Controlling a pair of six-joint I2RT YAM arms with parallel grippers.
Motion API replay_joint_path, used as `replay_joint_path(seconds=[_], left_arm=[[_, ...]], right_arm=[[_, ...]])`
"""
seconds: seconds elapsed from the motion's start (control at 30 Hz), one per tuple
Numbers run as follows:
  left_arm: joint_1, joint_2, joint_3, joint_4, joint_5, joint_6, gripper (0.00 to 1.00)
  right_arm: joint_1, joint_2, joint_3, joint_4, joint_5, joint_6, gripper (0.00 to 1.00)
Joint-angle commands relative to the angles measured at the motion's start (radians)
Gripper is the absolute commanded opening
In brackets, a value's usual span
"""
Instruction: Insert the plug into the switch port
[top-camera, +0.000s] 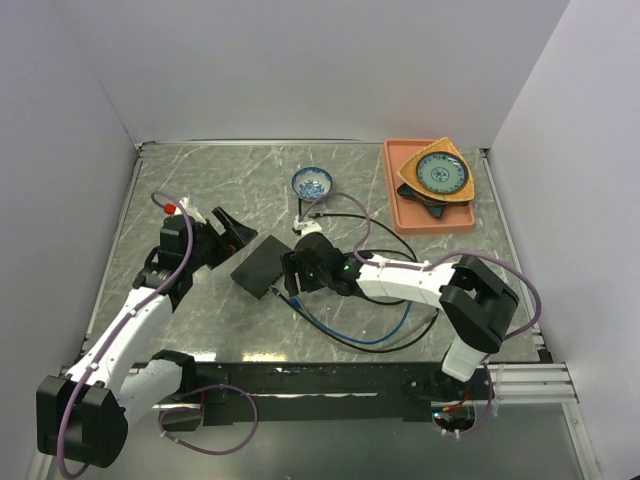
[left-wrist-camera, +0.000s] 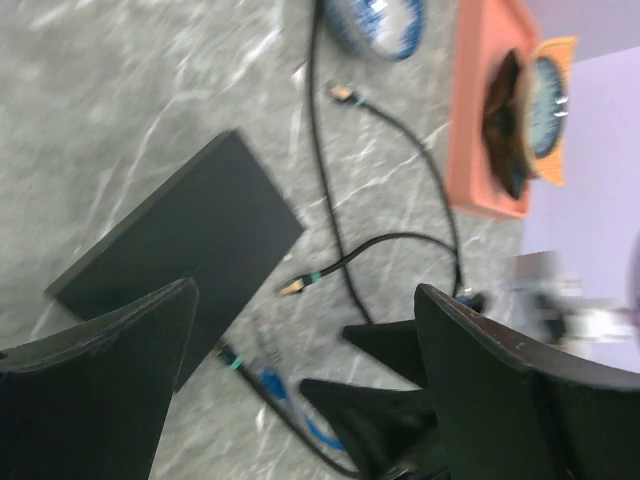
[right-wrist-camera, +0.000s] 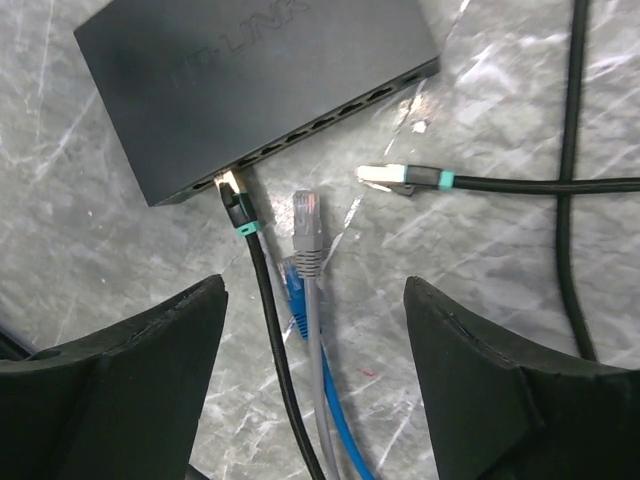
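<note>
Left jaws and right jaws gape empty. Just beyond the right jaws, the black plug (right-wrist-camera: 234, 198) seems seated in the switch (right-wrist-camera: 250, 80); next, press it home.

"TP-LINK" embossed on switch (right-wrist-camera: 250, 90) top
</note>
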Motion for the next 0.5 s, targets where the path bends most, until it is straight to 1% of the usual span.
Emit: replay_joint_path(seconds=[0.0,0.07,0.2,0.27,0.4,0.43,0.47], left_arm=[[-0.001,0.006,0.098,0.038,0.045,0.009,0.96],[-0.001,0.003,0.09,0.055,0.051,0.004,0.96],[0.001,0.009,0.081,0.074,0.067,-0.002,0.96],[-0.001,0.018,0.089,0.074,0.07,0.001,0.96],[-0.001,0.03,0.095,0.072,0.071,0.009,0.96],[-0.001,0.032,0.095,0.069,0.07,0.012,0.96],[-0.001,0.035,0.098,0.066,0.07,0.01,0.96]], right_arm=[[0.014,0.049,0.035,0.021,-0.003,0.006,0.75],[0.017,0.073,0.039,0.021,-0.014,0.009,0.68],[0.017,0.104,0.043,0.021,-0.023,0.017,0.65],[0.018,0.126,0.045,0.027,-0.029,0.017,0.6],[0.017,0.159,0.062,0.027,-0.043,0.02,0.49],[0.017,0.171,0.065,0.024,-0.046,0.017,0.43],[0.018,0.176,0.071,0.024,-0.051,0.019,0.39]])
